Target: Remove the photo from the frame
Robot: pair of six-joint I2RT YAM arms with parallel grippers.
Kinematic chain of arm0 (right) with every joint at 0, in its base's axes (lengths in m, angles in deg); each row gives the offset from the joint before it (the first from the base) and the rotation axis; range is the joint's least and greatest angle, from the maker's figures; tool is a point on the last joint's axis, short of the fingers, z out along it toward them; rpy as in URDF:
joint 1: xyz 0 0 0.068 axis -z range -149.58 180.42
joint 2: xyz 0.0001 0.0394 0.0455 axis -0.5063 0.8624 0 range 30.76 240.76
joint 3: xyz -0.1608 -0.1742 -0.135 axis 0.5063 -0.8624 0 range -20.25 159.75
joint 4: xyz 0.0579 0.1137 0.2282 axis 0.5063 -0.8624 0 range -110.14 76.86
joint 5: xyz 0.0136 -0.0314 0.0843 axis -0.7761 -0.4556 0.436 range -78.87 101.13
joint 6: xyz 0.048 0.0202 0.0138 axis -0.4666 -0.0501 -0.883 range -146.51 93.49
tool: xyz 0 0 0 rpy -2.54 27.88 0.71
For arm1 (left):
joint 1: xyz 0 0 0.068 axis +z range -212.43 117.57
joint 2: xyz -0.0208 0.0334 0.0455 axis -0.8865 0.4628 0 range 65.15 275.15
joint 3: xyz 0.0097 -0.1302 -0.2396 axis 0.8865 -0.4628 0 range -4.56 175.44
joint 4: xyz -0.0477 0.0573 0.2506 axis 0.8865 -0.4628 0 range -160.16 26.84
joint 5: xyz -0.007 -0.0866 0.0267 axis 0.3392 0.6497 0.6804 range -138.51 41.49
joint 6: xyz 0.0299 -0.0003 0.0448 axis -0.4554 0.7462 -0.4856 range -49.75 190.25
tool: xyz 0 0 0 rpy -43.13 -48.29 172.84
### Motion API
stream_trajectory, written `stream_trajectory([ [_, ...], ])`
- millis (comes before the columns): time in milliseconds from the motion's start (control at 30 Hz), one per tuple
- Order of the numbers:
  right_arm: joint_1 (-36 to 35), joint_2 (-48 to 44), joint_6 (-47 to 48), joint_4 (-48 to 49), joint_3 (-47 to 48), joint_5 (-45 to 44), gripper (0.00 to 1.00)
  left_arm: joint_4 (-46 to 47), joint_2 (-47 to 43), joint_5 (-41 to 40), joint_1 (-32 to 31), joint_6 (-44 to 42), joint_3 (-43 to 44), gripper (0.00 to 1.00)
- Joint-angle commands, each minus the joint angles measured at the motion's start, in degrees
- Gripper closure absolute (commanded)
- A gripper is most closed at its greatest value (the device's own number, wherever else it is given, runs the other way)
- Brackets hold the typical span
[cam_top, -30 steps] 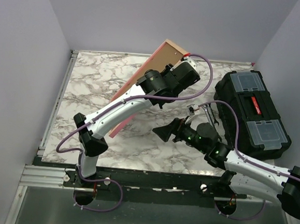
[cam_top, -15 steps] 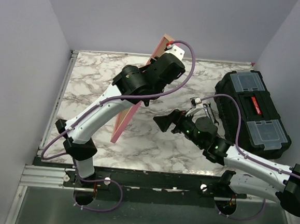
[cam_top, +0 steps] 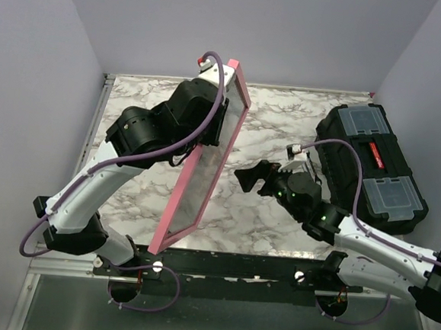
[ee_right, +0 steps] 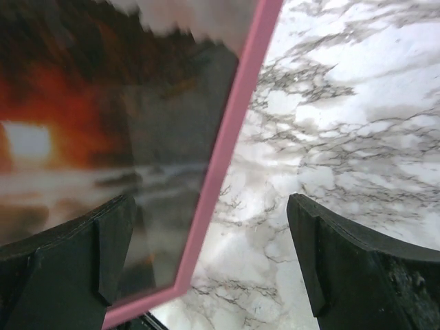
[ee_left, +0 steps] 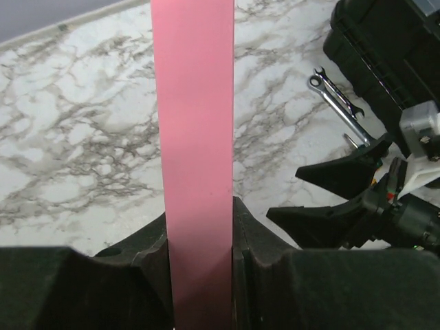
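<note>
**Frame up on edge, photo inside**

Top view: my left arm holds the pink frame tilted over the marble table. The right gripper hangs beside it, near the black toolbox.

Left wrist: the left gripper is clamped on the frame's edge.

Right wrist: the right gripper's jaws are wide apart and empty. The sunset photo sits in the frame.

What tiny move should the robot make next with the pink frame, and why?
Probably ease the right fingers forward onto the pink edge of the frame. The left fingers clamp the frame, holding it tilted on edge. The photo sits inside it, and the right fingers are open with that edge in front of them.
</note>
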Motion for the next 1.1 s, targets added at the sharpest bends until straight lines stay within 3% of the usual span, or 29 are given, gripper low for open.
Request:
stream_trajectory([
  [0,-0.1,-4.7,1.7,-6.3,3.6,-8.0,0.0,12.7,-4.8,9.7,4.4,5.4,-9.7,1.0],
  [167,-0.1,-8.8,2.4,-10.7,4.5,-10.8,0.0,21.4,-7.4,20.8,13.2,9.0,-20.9,1.0],
  [700,-0.1,-9.8,4.6,-14.6,5.2,-14.4,0.0,29.4,1.2,47.4,42.0,5.5,-35.3,1.0],
  [867,-0.1,-9.5,5.1,-14.6,5.1,-14.9,0.0,42.4,2.8,55.9,46.9,12.1,-46.2,1.0],
  [1067,-0.2,-9.4,5.6,-15.1,5.1,-15.2,0.0,53.7,6.6,57.1,47.8,16.2,-50.5,1.0],
])
